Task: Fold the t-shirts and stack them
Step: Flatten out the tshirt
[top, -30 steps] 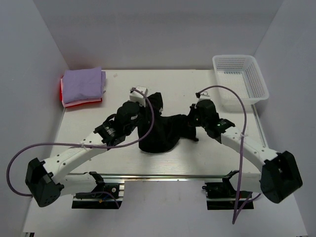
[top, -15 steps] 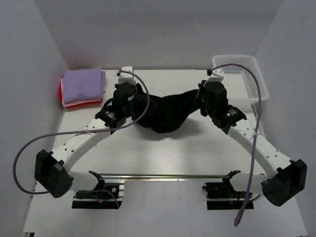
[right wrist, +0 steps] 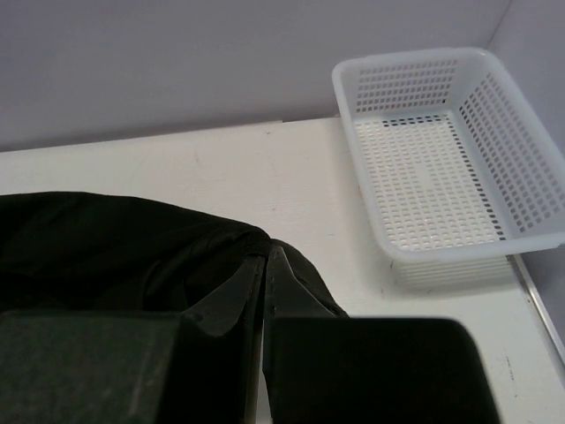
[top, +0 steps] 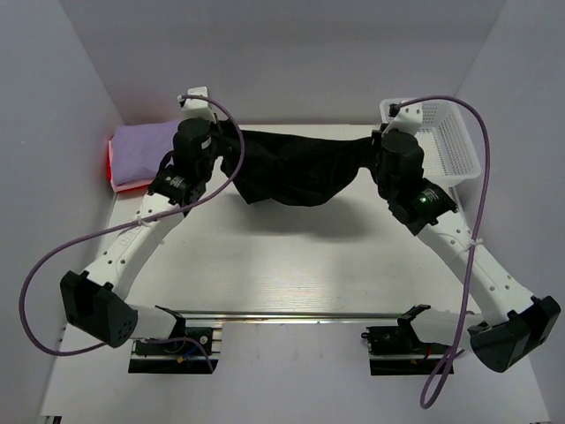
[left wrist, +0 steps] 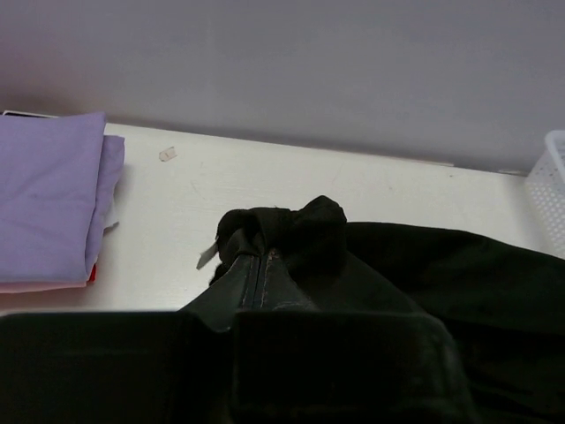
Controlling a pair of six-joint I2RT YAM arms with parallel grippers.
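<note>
Top, left-wrist and right-wrist views of a two-arm folding station. Counted: three t-shirts, two grippers, one white mesh basket (right wrist: 468,247), one table (top: 291,265).

The black t-shirt (top: 296,168) is spread as a wide band between the two grippers, to the left of the basket, and its middle sags towards the table. A shadow lies on the table beneath it; whether its lowest fold touches the surface cannot be told.

The right gripper (right wrist: 267,256), just beside the basket's left wall, has its jaws pressed together on a bunched end of the black cloth, with only a thin slit between the fingers. The left gripper (left wrist: 263,261), well apart from the basket, has its jaws likewise closed, and a knot of black cloth is gathered over the fingertips.

The lavender t-shirt (top: 141,152) lies folded at the far corner of the table opposite the basket. It rests on top of the red-pink t-shirt (top: 111,157), of which only a thin edge shows along the near side and the side away from the basket.

The basket stands upright at its own far corner of the table. The table is pale and matt, enclosed on three sides by plain light-grey walls (top: 282,62), and a purple cable (top: 53,265) loops from each arm
</note>
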